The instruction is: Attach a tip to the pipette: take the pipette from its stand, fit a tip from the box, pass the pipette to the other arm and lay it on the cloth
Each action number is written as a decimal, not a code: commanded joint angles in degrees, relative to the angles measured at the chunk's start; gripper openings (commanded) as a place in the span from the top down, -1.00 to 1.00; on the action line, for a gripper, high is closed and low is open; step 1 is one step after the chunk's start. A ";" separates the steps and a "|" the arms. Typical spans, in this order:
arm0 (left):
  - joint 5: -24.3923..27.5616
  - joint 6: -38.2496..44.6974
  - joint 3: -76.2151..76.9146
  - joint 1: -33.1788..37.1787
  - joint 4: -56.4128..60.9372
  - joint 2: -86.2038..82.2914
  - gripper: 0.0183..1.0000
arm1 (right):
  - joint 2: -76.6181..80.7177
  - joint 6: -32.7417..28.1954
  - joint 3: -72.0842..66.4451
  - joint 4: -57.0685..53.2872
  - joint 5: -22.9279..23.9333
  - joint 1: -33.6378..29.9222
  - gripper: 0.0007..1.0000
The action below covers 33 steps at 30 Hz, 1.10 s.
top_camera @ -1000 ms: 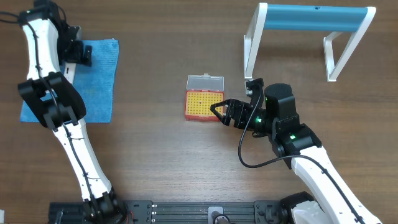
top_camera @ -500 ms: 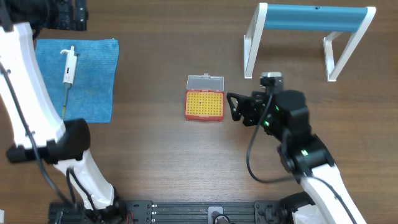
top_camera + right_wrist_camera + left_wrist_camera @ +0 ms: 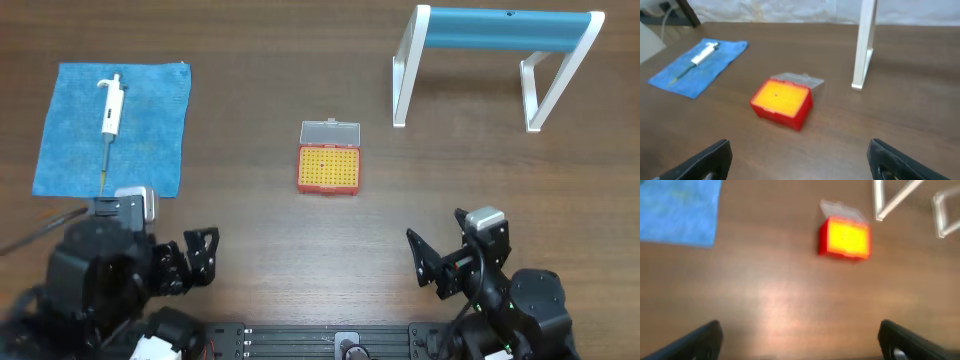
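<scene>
Seen from above, the pipette lies flat on the blue cloth, its white body toward twelve o'clock and its thin shaft pointing to six o'clock, the end close to the cloth's near edge. No gripper touches it. The cloth sits on the wooden table at about ten o'clock from the table's middle. The tip box stands near the centre, red with a yellow rack of tips showing, and its clear lid lies folded back on the twelve o'clock side. The pipette stand, white legs under a blue-green bar, stands at about one o'clock from the box, well apart from it. The left gripper is raised high at seven o'clock from the box, close to its arm's base, with its two fingers spread wide and nothing between them. The right gripper sits at five o'clock from the box, also near its base, fingers likewise spread wide and holding nothing. Both grippers are well apart from the box, the cloth and the stand.
</scene>
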 commanded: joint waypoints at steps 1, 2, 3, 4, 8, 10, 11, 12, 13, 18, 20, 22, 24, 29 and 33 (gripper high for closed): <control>-2.54 -4.44 -11.87 -0.24 9.31 -4.74 -1.00 | -0.50 -0.87 -0.39 -8.09 4.72 0.17 -0.75; -2.49 -4.42 -13.22 -0.24 9.44 -4.42 -1.00 | -0.50 -0.87 -0.39 -9.73 4.72 0.17 -0.75; -2.54 -4.42 -14.25 -0.24 9.38 -4.07 -1.00 | -0.50 -0.87 -0.39 -11.69 4.72 0.17 -0.75; -2.54 -4.39 -15.17 -0.24 9.38 -3.80 -1.00 | -0.50 -0.87 -0.39 -13.62 4.72 0.17 -0.75; -3.39 -3.74 -16.20 -0.24 9.14 -4.15 -1.00 | -0.50 -0.87 -0.39 -15.82 4.72 0.17 -0.75; -7.41 -0.50 -16.39 1.90 10.25 -6.47 -1.00 | -0.50 -0.87 -0.39 -15.82 4.72 0.17 -0.75; -8.26 -0.35 -18.05 4.94 14.64 -9.62 -0.99 | -0.50 -0.87 -0.39 -15.82 4.72 0.17 -0.75; -9.11 0.22 -20.63 8.15 20.79 -13.27 -0.99 | -0.50 -0.85 -0.39 -15.82 4.72 0.17 -0.76; -9.51 1.62 -23.80 11.21 27.87 -17.16 -0.99 | -0.50 -0.87 -0.39 -15.82 4.72 0.17 -0.75; -9.25 7.74 -45.31 22.27 57.75 -34.88 -0.99 | -0.50 -0.87 -0.39 -15.85 4.72 0.17 -0.75; -9.18 7.74 -52.72 23.08 63.78 -37.42 -0.99 | -0.50 -0.87 -0.39 -15.82 4.72 0.17 -0.75; -8.00 7.76 -58.12 23.02 69.33 -38.16 -0.99 | -0.50 -0.87 -0.39 -15.82 4.72 0.17 -0.75; -5.33 7.76 -63.87 23.02 75.14 -38.58 -0.99 | -0.50 -0.87 -0.39 -15.82 4.72 0.17 -0.75; 1.07 7.69 -70.38 23.04 77.90 -39.06 -1.00 | -0.50 -0.87 -0.39 -15.82 4.72 0.17 -0.75; 1.18 7.69 -70.38 23.04 75.76 -39.06 -1.00 | -0.50 -0.87 -0.39 -15.85 4.72 0.17 -0.75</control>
